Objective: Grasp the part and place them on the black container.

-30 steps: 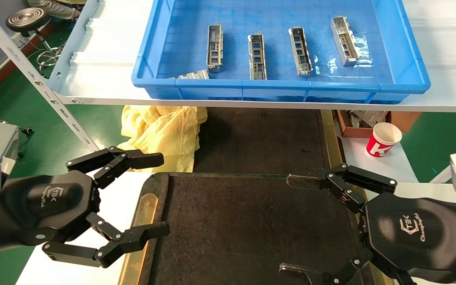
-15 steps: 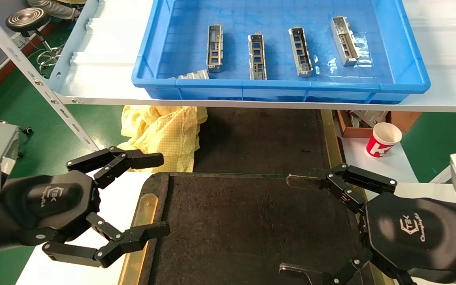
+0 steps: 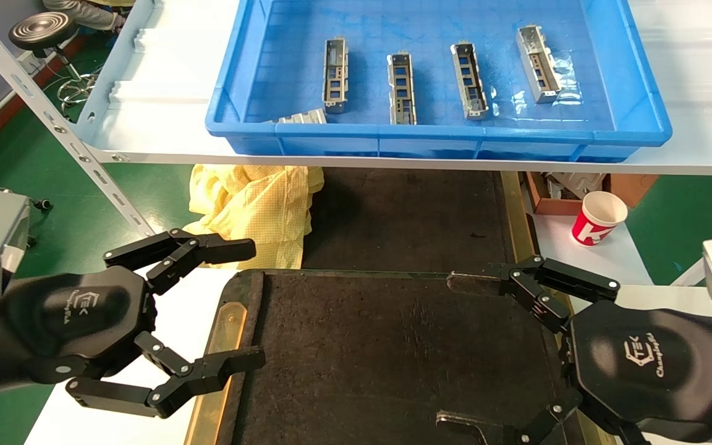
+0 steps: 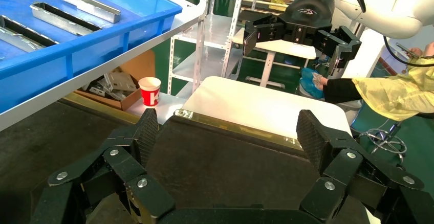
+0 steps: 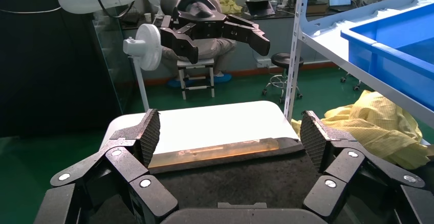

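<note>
Several silver-grey parts lie in a row in the blue bin (image 3: 634, 93) on the raised shelf; the leftmost upright one (image 3: 335, 74) and the rightmost (image 3: 537, 62) bracket the row, and one more (image 3: 300, 116) lies against the bin's front wall. Three show in the left wrist view (image 4: 64, 18). The black container (image 3: 393, 346) lies low in front, bare. My left gripper (image 3: 256, 303) is open and empty over its left brass strip. My right gripper (image 3: 447, 351) is open and empty over its right side. Both wrist views show wide jaws above the tray (image 4: 220, 157) (image 5: 230, 180).
A yellow cloth (image 3: 251, 204) lies under the shelf at the left. A red and white paper cup (image 3: 599, 217) and a brown box (image 3: 554, 191) stand at the right. The white shelf edge (image 3: 393, 164) and its slanted metal post (image 3: 53, 117) overhang the space behind the tray.
</note>
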